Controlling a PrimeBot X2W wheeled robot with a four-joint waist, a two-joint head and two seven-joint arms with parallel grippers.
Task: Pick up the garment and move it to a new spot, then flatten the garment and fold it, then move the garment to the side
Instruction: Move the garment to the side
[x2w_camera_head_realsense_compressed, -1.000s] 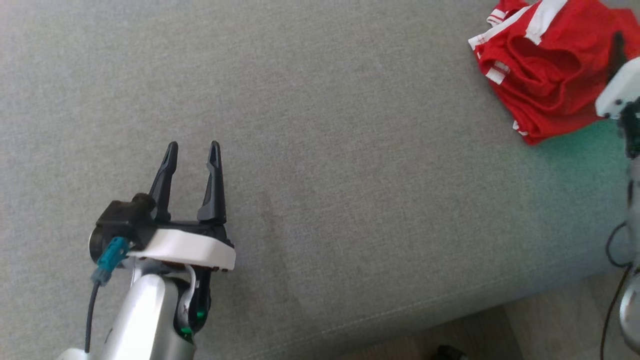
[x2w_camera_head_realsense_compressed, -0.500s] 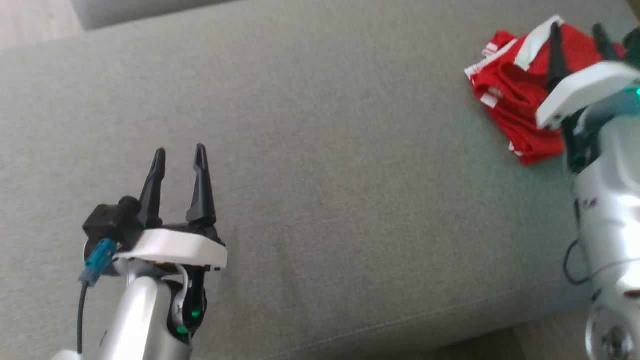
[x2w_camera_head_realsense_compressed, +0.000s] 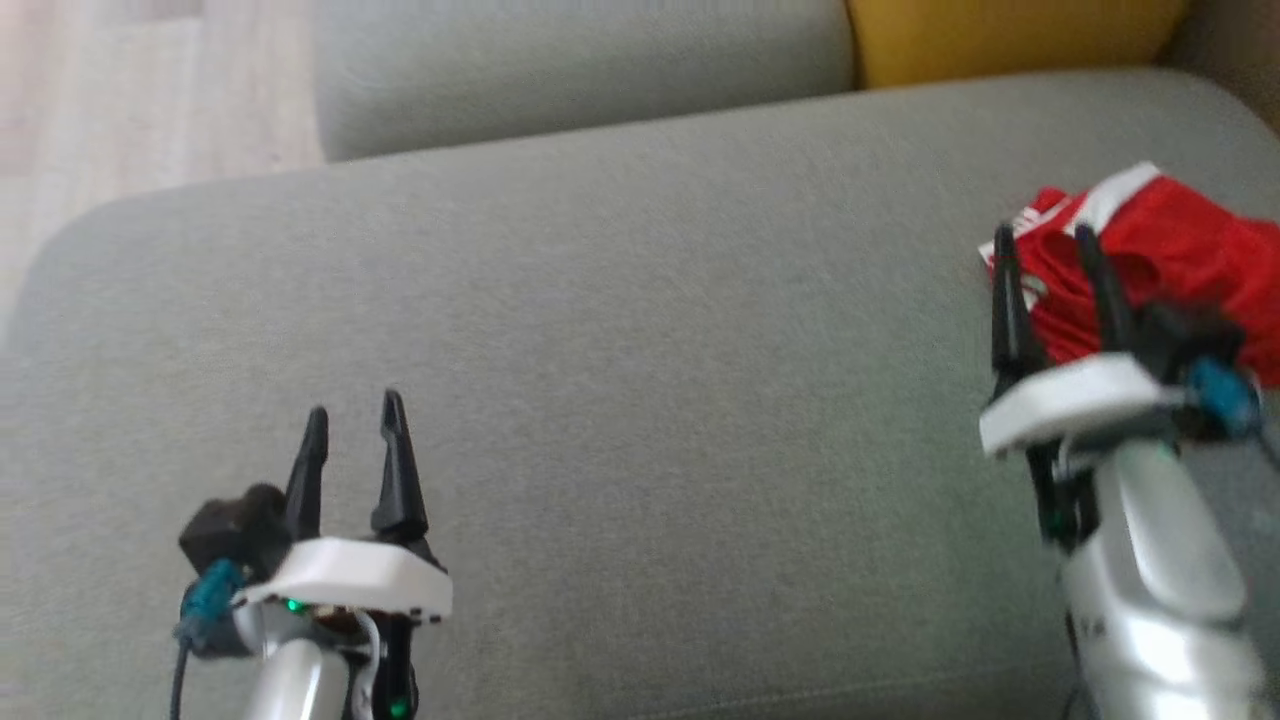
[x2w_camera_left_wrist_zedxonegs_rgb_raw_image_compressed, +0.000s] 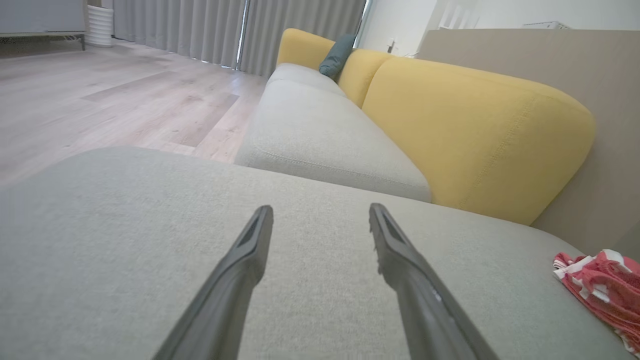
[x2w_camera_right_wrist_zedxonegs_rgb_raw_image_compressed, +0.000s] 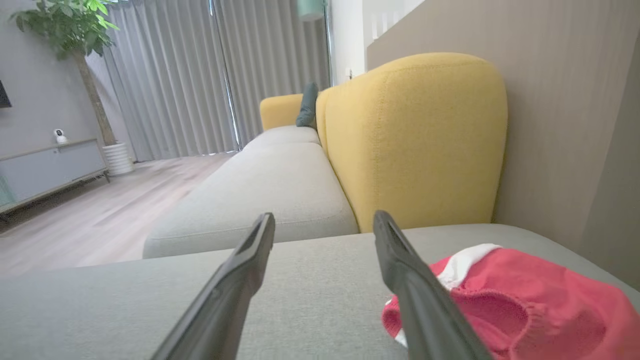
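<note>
The garment (x2w_camera_head_realsense_compressed: 1170, 260), a crumpled red piece with white trim, lies on the grey seat cushion (x2w_camera_head_realsense_compressed: 640, 350) at about 3 o'clock in the head view, close to the cushion's far right corner. It is bunched up rather than spread flat, with a white band showing along its upper left edge.

The right gripper (x2w_camera_head_realsense_compressed: 1043, 235) stands at about 4 o'clock in the head view, fingers pointing toward 12 o'clock. Its jaws are spread wide and hold nothing. In that view the two dark fingers cross the garment's left edge. In the right wrist view the gap between them shows bare grey fabric, while the garment sits at about 4 o'clock, partly behind the right-hand finger (whether that finger touches the cloth cannot be told).

The left gripper (x2w_camera_head_realsense_compressed: 355, 403) is at about 7 o'clock in the head view, well apart from the garment, and it also points toward 12 o'clock. Its jaws are likewise parted wide and empty, above bare cushion. In the left wrist view the garment appears far off at about 4 o'clock, at the edge of the frame.

Beyond the cushion, at 12 to 1 o'clock, rises a yellow backrest (x2w_camera_right_wrist_zedxonegs_rgb_raw_image_compressed: 415, 140), with a second grey seat (x2w_camera_left_wrist_zedxonegs_rgb_raw_image_compressed: 320, 135) running away beside it. A wooden floor (x2w_camera_head_realsense_compressed: 100, 120) shows at 10 o'clock in the head view. Grey curtains (x2w_camera_right_wrist_zedxonegs_rgb_raw_image_compressed: 200, 75) and a potted plant (x2w_camera_right_wrist_zedxonegs_rgb_raw_image_compressed: 65, 25) stand in the background.
</note>
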